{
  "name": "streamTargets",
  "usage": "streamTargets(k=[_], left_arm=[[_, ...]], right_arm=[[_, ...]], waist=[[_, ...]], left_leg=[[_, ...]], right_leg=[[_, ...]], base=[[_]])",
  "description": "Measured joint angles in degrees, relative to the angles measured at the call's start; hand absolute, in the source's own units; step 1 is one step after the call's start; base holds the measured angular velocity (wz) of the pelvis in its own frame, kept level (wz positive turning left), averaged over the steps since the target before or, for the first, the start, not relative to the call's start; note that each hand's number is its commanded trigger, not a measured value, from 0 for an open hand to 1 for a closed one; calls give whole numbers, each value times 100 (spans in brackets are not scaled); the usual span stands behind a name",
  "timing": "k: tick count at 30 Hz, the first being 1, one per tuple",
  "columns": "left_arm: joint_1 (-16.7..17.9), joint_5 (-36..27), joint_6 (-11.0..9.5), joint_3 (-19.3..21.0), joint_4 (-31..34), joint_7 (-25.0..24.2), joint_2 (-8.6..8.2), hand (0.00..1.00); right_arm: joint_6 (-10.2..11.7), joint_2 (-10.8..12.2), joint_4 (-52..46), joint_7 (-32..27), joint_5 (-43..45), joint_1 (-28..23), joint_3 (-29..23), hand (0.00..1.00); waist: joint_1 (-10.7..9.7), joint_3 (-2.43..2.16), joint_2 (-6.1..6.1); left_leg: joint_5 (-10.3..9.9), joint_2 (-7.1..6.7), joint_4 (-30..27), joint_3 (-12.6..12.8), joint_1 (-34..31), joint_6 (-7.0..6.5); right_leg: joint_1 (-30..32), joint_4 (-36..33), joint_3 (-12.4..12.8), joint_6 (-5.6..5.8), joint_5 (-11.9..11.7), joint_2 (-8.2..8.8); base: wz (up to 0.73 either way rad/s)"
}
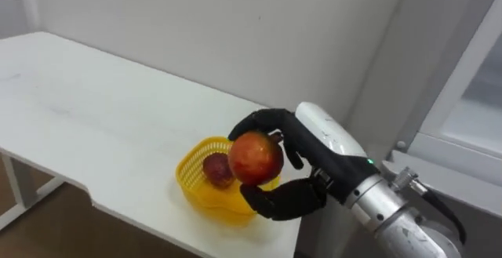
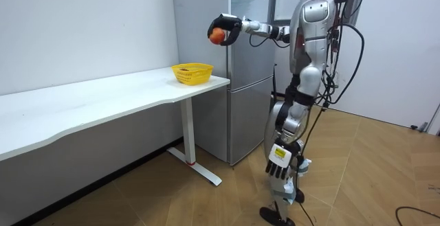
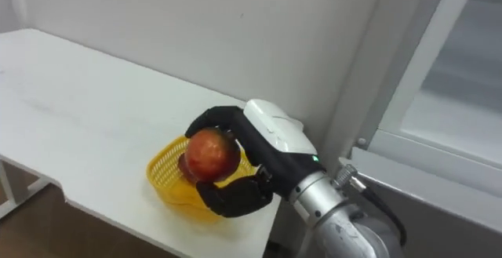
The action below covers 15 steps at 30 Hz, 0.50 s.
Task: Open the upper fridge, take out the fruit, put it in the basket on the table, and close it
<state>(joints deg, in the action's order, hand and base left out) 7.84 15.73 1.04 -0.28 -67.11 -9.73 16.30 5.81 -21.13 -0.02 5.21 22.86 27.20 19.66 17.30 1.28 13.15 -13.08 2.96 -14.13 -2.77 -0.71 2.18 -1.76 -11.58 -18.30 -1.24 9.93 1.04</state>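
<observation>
My right hand (image 1: 325, 136) is shut on a red-and-yellow apple (image 1: 255, 158), fingers over its top and thumb beneath. It holds the apple in the air well above a yellow mesh basket (image 1: 192, 181), which stands at the end of the white table (image 1: 94, 109). A dark red fruit (image 1: 217, 168) lies inside the basket. In the room view I stand upright by the grey fridge (image 2: 240, 82), right arm stretched out towards the table with the apple (image 2: 217, 36) well above the basket (image 2: 192, 73). My left hand (image 2: 278, 163) hangs at my side, fingers relaxed.
The fridge stands right against the table's end, its grey side (image 1: 408, 62) rising close behind my forearm. A white wall (image 1: 196, 23) runs along the back of the table. The table's long top stretches away to my left; wooden floor (image 2: 206, 198) lies below.
</observation>
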Motion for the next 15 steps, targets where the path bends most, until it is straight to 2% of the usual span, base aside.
streamTargets(k=[6,9,13,15], left_arm=[[-88,-30,15,-20,19,4,123,0],[-88,-31,16,-103,19,19,130,0],[-72,-32,25,-106,17,24,134,0],[-58,-31,35,-108,17,24,143,0]], right_arm=[[-37,-4,707,-212,2,268,433,100],[-37,-4,1189,-407,-17,444,472,100],[-39,-7,1658,-678,-17,724,524,100],[-39,-11,1760,-811,-18,815,542,100]], waist=[[150,10,96],[197,10,148],[214,11,176],[211,25,198]], left_leg=[[-1,-25,-41,-137,-86,1],[0,-49,-65,-228,-173,0],[3,-65,-77,-259,-198,-2],[3,-66,-80,-267,-205,-2]], right_leg=[[3,-1,-120,1,0,18],[41,-1,-230,2,0,40],[47,-4,-243,3,-1,53],[48,-4,-248,3,-1,54]], base=[[13],[13],[4],[0]])
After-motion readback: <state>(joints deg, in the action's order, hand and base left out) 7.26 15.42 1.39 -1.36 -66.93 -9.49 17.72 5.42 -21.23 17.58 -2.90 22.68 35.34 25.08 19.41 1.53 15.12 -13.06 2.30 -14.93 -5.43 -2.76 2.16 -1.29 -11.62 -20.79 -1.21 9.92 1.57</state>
